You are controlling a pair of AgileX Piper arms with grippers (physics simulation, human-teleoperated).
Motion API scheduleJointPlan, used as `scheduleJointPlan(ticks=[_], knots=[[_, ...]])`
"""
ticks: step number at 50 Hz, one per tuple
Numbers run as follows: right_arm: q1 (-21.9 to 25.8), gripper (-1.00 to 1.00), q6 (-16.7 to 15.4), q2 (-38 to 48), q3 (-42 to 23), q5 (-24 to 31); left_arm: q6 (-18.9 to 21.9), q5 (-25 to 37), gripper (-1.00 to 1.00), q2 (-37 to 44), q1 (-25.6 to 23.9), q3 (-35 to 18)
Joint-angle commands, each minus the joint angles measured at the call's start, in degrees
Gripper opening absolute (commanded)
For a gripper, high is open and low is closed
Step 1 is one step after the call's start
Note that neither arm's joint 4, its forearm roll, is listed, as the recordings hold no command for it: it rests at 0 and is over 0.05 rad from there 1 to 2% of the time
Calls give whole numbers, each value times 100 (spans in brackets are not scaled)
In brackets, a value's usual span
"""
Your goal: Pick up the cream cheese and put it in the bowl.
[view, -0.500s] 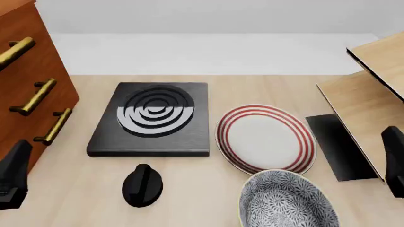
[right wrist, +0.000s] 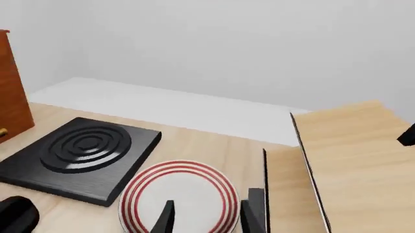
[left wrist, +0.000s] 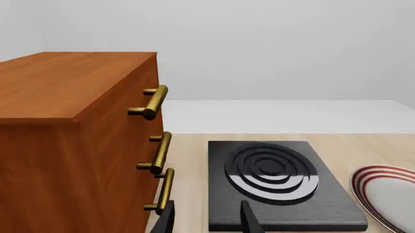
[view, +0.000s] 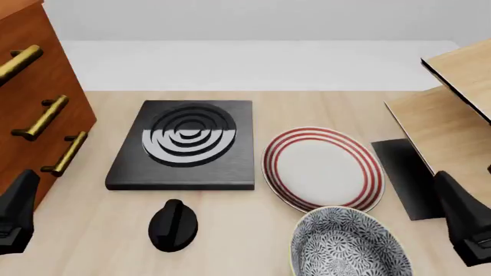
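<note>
Fingers of both arms spread, empty; bowl near the right pair.

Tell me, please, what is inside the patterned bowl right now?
In the front view the bowl shows only its own floral interior, with no cream cheese in it. Its near part runs off the picture's edge, so that portion cannot be checked.

Your left gripper shows two dark fingertips with a gap between them, above the pale wooden table. Ahead: black square burner slab with raised concentric rings. Reddish-brown wooden cabinet with brass bar handles beside it. White red-ringed plate at the edge.
</note>
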Motion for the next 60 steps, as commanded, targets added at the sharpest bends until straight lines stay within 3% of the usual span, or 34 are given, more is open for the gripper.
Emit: scheduleJointPlan(ticks=[1,15,26,42,60], knots=[[980,100,-405,73,-538,594,0,-1,100,2,0,-1],[2266,100,-818,1064,-897,424,-1,-1,100,2,-1,-1],[3302,100,-1056,2631,-1147,-349,-1,0,100,3,0,-1],[4282,100,-1218,4979,-1430,-1753,0,-1,100,2,0,-1],[5071,100,-1266,7135,-2273,-2525,0,-1,100,2,0,-1]])
